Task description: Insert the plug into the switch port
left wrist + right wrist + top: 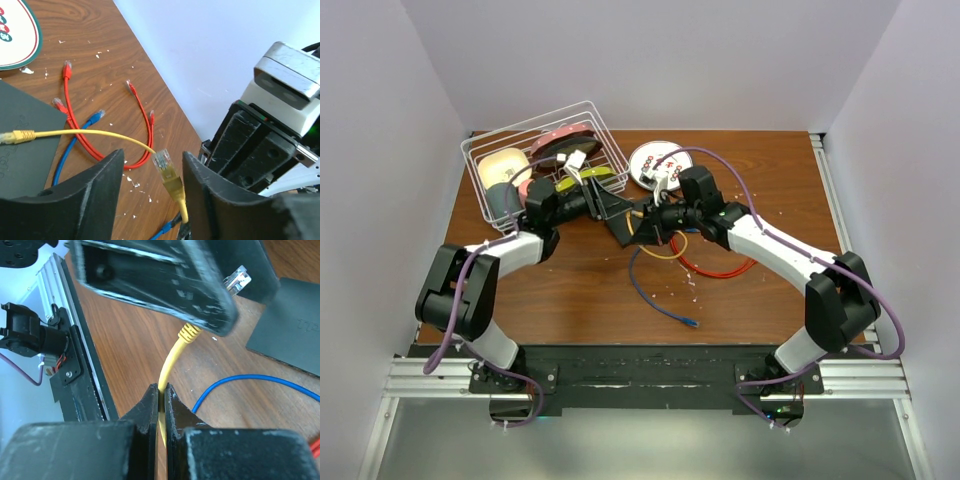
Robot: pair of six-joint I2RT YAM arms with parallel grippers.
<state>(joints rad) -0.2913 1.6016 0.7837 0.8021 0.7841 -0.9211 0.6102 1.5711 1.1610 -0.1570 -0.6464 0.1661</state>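
The plug (162, 161) is a clear connector on a yellow cable (172, 357), and it stands up between the fingers of my left gripper (153, 157). Those jaws are apart; the plug rests near the right finger (205, 190), with a gap on the other side. My right gripper (161, 388) is shut on the yellow cable a little below the plug (237, 280). The switch (22, 150) lies flat on the table, a matte dark box (295, 337) beside the grippers. The cable's other yellow end (20, 135) rests on it. Both grippers meet mid-table (635, 212).
A white wire basket (480, 190) with dishes stands at the back left. A round patterned white plate (655, 160) lies behind the grippers. Red cables (145, 125) and a blue cable (655, 295) lie loose on the wooden table, with white crumbs around them.
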